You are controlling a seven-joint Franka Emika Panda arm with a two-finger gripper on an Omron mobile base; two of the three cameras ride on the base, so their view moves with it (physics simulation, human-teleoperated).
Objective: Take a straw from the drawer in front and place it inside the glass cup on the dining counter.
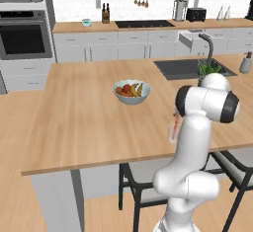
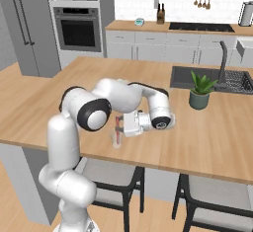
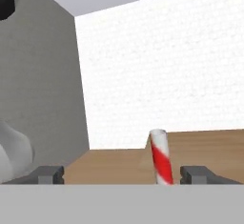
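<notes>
On the long island with its light wood top, the dining counter, a white bowl of fruit sits near the middle of the left base view, well apart from the action. To its right, at the counter's near edge, stands the small clear straight-sided glass cup, with the thin red-and-white striped straw rising upright from it, partly masked by the white arm in that view. The right base view shows the two-finger gripper turned sideways just above the cup, at the straw's upper end, and a green potted plant farther right beside the sink.

From the hand view, the two dark fingertips stand wide apart with the straw between them, nearer the right one and apparently untouched: the gripper looks open, the straw seemingly let go inside the cup.

The danger now appears to lie in the retreat. A finger that brushes the straw's top on the way out could lever it from the cup or tip the light tumbler, which stands close to the counter's edge, above a dark-framed stool; a fall there would likely undo the placement.
</notes>
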